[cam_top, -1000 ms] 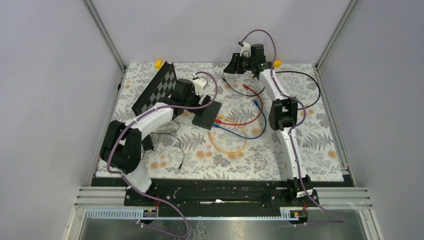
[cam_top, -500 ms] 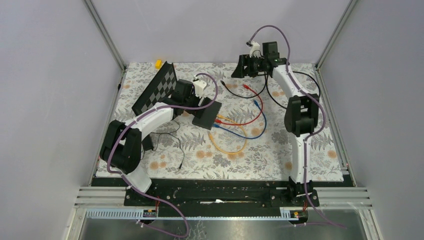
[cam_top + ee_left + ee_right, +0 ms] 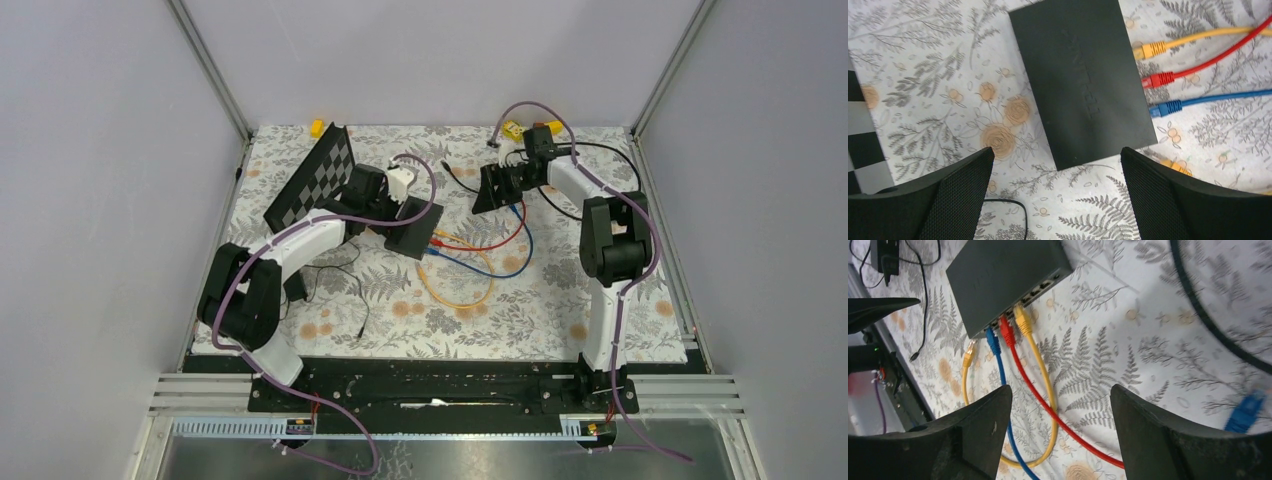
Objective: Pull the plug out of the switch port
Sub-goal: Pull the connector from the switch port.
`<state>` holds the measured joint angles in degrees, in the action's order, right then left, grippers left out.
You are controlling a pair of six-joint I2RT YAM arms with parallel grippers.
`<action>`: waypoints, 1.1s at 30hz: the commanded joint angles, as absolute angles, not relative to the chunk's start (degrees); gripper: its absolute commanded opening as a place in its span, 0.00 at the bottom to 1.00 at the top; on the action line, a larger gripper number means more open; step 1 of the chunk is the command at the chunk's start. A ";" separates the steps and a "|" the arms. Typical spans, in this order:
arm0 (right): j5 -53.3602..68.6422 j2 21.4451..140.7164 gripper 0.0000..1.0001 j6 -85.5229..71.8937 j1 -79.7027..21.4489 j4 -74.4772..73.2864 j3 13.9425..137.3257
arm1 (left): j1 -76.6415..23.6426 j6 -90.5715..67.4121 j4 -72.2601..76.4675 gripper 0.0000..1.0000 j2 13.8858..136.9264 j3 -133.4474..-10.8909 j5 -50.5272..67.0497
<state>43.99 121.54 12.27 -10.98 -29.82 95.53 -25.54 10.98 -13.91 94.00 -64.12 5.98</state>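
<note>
Lying beneath left fingers (image 3: 938, 200): switch (image 3: 1078, 75)

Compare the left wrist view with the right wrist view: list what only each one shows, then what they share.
Only the left wrist: the edge of the chequered board.
Only the right wrist: the empty ports on the switch's front face, a loose blue plug, the black adapter block and a thick black cable.
Both: the switch, with a yellow plug, red plug and blue plug seated in it, and a loose yellow plug lying by its corner.
</note>
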 commanded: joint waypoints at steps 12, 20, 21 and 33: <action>50.71 128.10 0.73 9.93 -17.45 -30.54 96.95 | -24.96 14.13 -15.95 0.99 93.23 -60.63 10.58; 51.08 130.96 0.70 8.31 -18.71 -30.24 97.42 | -21.73 13.05 -19.13 0.99 98.83 -64.13 18.21; 51.07 131.18 0.70 8.17 -18.77 -30.16 97.46 | -21.13 12.75 -19.56 0.99 99.48 -64.71 19.65; 53.59 135.62 0.64 4.29 -19.29 -29.00 99.58 | -19.05 10.94 -19.94 0.99 104.15 -65.87 27.50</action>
<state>52.93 132.77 5.52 -18.20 -29.36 97.49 -19.03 11.75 -20.95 103.07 -63.42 23.44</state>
